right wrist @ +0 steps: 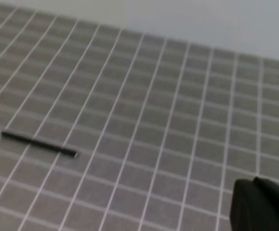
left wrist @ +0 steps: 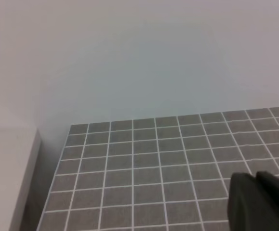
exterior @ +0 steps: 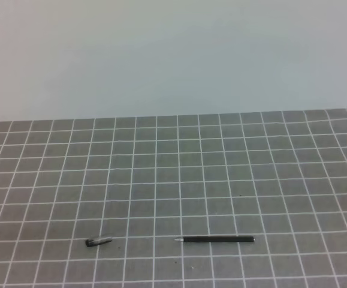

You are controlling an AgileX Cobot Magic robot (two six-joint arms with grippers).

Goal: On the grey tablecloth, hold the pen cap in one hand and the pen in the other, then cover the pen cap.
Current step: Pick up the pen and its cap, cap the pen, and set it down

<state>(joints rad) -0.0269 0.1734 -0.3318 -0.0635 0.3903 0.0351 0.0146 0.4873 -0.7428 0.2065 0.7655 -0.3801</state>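
Working surface: the grey tablecloth [exterior: 233, 162], ruled in white squares. Both task items lie near its front edge, well apart from each other, neither one held.

Left item: the pen cap [exterior: 99, 242] lies flat toward the front-left of the cloth, long axis roughly parallel to the front edge. My left gripper [left wrist: 260, 202] shows only as a dark mass at the lower right of its wrist view, jaws pressed together on nothing. The cap does not appear in that view.

Right item: the pen [exterior: 218, 239] lies flat near the front edge, about centre, silvery tip pointing left toward the cap. My right gripper [right wrist: 262, 206] is likewise pressed together and empty, well apart from the pen.

Step in hand, as I judge it: approach and pick-up. Procedure: spread both sets of jaws before descending. Straddle each item across its long axis. Take the pen behind the tip, leaving enough tip length exposed for insertion. Grip the cap so its mouth stays clear.
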